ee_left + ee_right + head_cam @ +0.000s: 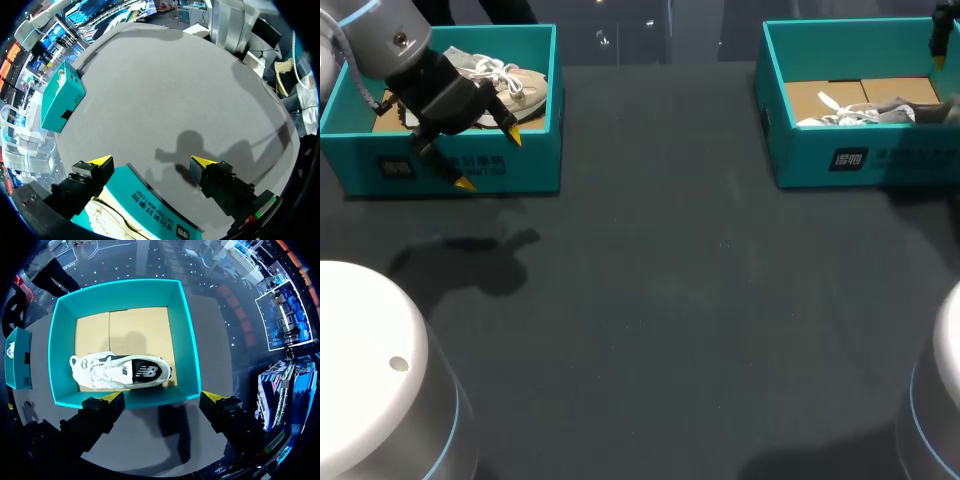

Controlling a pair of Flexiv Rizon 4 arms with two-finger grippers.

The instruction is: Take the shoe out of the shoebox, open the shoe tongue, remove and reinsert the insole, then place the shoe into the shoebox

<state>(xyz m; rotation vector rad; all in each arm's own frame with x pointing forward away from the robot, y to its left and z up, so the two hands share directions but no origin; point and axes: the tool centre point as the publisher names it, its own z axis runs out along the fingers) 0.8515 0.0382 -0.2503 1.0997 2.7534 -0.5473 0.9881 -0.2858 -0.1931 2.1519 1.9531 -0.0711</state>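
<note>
Head view, left claw (488, 159) wide open, empty

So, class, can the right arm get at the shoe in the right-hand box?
Probably yes: the white shoe lies uncovered in the lidless teal box, with the open jaws above its near wall.

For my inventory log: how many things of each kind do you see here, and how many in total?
Shoeboxes, teal: 2 (left shoebox, right shoebox)
Shoes: 2 (left shoe, right shoe)
End effectors: 2 (left end effector, right end effector)
Total: 6
</note>
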